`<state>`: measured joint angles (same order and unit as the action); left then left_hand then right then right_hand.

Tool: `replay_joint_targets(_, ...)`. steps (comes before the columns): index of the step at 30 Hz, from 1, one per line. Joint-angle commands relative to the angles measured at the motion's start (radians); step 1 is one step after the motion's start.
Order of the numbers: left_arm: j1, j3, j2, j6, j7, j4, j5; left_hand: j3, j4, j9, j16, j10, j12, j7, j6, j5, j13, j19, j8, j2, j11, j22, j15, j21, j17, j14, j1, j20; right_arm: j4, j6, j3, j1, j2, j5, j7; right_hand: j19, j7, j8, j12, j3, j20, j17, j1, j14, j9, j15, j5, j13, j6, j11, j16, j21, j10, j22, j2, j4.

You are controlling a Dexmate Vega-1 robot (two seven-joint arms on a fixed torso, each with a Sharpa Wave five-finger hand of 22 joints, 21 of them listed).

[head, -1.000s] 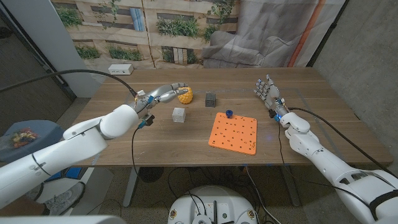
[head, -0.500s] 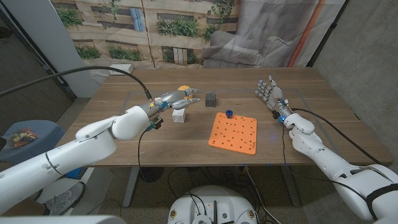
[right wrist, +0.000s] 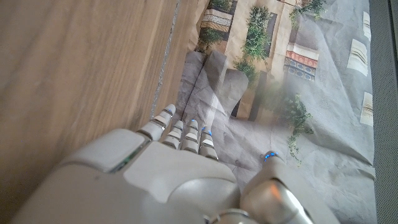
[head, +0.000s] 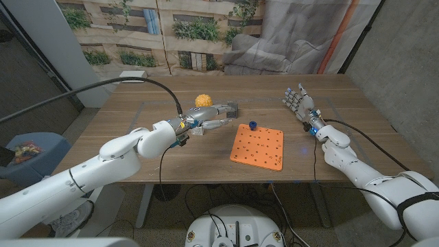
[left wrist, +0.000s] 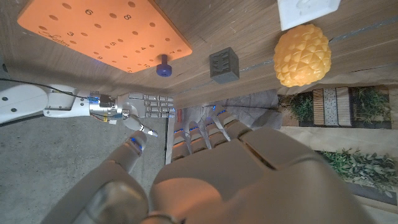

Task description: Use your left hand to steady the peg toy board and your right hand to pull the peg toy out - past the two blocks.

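Fingers (head: 218,108) of the left hand (head: 209,115) were stretched out and apart, holding nothing, reaching over the desk (head: 137,147) toward the orange peg toy board (head: 257,146), probably so the hand could come down on the board's near-left part and pin it. The hand hung just short of the board, not touching it, with the dark grey block (head: 232,107) at its fingertips and the yellow knobbly ball (head: 202,101) just behind it. The left wrist view showed a white block (left wrist: 308,10) beside that ball. The blue peg (head: 252,125) stood upright in a hole at the board's far edge, near the grey block, so a pull would likely have to clear the blocks. The right hand (head: 300,104) stood well apart on the board's other side, fingers extended and spread, grasping nothing; it seemed parked there to wait until the board was steadied. Nothing had yet been done to the peg.
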<state>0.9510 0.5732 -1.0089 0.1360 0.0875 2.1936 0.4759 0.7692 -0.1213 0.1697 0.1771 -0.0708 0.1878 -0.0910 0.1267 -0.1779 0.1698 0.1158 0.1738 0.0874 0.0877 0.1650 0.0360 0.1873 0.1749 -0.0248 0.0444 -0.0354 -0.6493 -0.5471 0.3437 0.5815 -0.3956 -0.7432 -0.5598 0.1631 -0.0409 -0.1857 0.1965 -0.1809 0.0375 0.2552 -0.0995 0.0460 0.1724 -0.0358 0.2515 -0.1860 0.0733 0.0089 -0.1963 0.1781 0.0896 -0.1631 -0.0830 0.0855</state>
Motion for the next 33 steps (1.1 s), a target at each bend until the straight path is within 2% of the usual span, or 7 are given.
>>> replay_joint_targets(1,-0.02,0.056,0.046,-0.039,0.064,-0.025,0.153,0.0,-0.011,0.005,0.002,0.006,-0.003,-0.003,-0.004,0.0,0.005,-0.005,0.003,0.09,0.005,0.006,0.09,-0.005,0.006,0.007,-0.013,-0.144,0.131,-0.033,-0.01,-0.061,0.024,-0.005,-0.095,-0.004,0.004,-0.004,0.001,-0.007,0.018,0.003,0.0,-0.006,0.003,-0.013,0.003,-0.003,0.013,-0.005,-0.007,0.006,0.006,-0.003,-0.008,-0.002)
replay_joint_targets(5,-0.017,0.068,0.053,-0.05,0.083,-0.029,0.199,-0.003,-0.024,0.005,0.0,0.009,-0.003,-0.005,-0.011,-0.001,0.005,-0.027,0.003,0.093,0.0,0.006,0.086,-0.009,0.007,0.018,-0.02,-0.145,0.142,-0.044,-0.015,-0.07,0.025,-0.006,-0.113,-0.005,0.004,-0.003,0.001,-0.007,0.018,0.002,0.0,-0.005,0.003,-0.015,0.003,-0.003,0.013,-0.005,-0.006,0.006,0.006,-0.003,-0.008,-0.002)
replay_joint_targets(13,0.011,0.073,0.069,-0.062,0.086,-0.038,0.233,-0.003,-0.029,0.005,0.0,0.011,-0.003,-0.003,-0.018,-0.002,0.005,-0.031,0.002,0.094,0.001,0.006,0.088,-0.008,0.006,0.02,-0.023,-0.147,0.135,-0.069,-0.019,-0.074,0.021,0.0,-0.136,-0.005,0.003,-0.003,0.0,-0.008,0.02,0.0,0.002,-0.005,0.003,-0.019,0.003,-0.003,0.014,-0.006,-0.006,0.006,0.005,-0.003,-0.01,-0.001)
replay_joint_targets(18,0.021,0.079,0.08,-0.073,0.084,-0.052,0.255,-0.004,-0.031,0.005,0.0,0.013,-0.003,-0.002,-0.021,-0.003,0.005,-0.034,0.002,0.094,-0.001,0.006,0.088,-0.007,0.006,0.022,-0.024,-0.148,0.088,-0.067,-0.017,-0.054,0.009,0.005,-0.124,-0.004,0.003,-0.003,0.0,-0.008,0.023,-0.001,0.003,-0.006,0.003,-0.017,0.003,-0.003,0.015,-0.007,-0.007,0.006,0.005,-0.003,-0.011,0.0)
replay_joint_targets(29,-0.006,0.107,0.117,-0.158,0.064,-0.143,0.272,-0.006,-0.035,0.005,-0.001,0.022,-0.005,-0.004,-0.054,-0.004,0.005,-0.051,-0.004,0.087,0.001,0.006,0.087,-0.008,0.003,0.028,-0.028,-0.15,0.01,-0.056,-0.012,-0.021,-0.013,0.01,-0.093,-0.004,0.002,-0.003,0.0,-0.009,0.024,-0.003,0.005,-0.007,0.003,-0.02,0.002,-0.002,0.016,-0.008,-0.008,0.007,0.007,-0.003,-0.013,0.0)
replay_joint_targets(33,-0.023,0.118,0.129,-0.194,0.058,-0.179,0.268,-0.009,-0.035,0.003,-0.002,0.037,-0.008,0.012,-0.103,-0.005,0.005,-0.07,-0.009,0.083,-0.002,0.006,0.083,-0.009,0.001,0.038,-0.029,-0.152,-0.024,-0.046,-0.01,-0.006,-0.024,0.011,-0.081,-0.004,0.001,-0.003,0.0,-0.01,0.025,-0.003,0.005,-0.006,0.003,-0.02,0.002,-0.002,0.017,-0.008,-0.008,0.007,0.007,-0.003,-0.013,0.0)
